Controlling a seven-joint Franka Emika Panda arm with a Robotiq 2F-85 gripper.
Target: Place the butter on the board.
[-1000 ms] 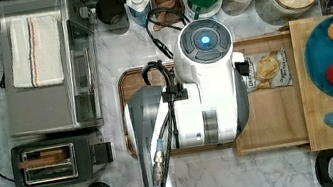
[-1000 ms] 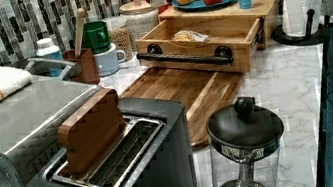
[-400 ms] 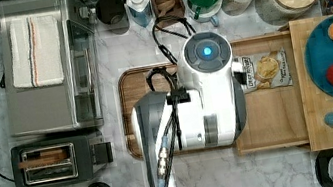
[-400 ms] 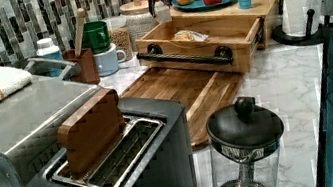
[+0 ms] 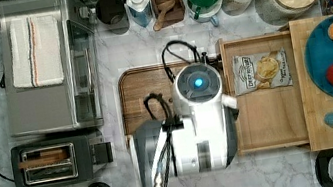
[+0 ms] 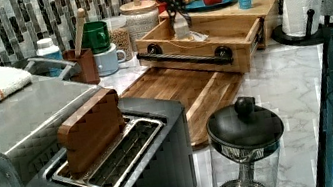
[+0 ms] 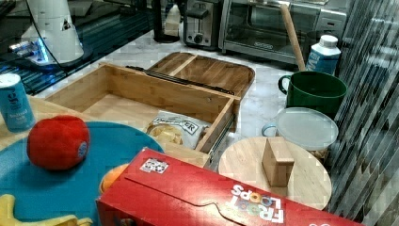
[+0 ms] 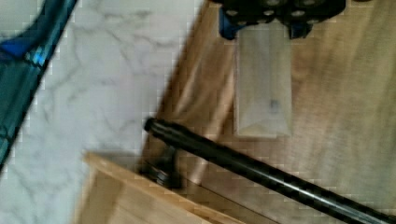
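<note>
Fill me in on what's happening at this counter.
The robot arm is carrying a pale stick of butter in its claw, held in the air above the dark wooden board near the open drawer's black handle. The butter has not been set down yet. A chip bag lies in the drawer.

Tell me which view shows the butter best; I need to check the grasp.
The wrist view: the pale butter hangs lengthwise from the tool, above the board. The left view shows it small and far off, held over the drawer's front edge. In the top view the arm covers that spot.
</note>
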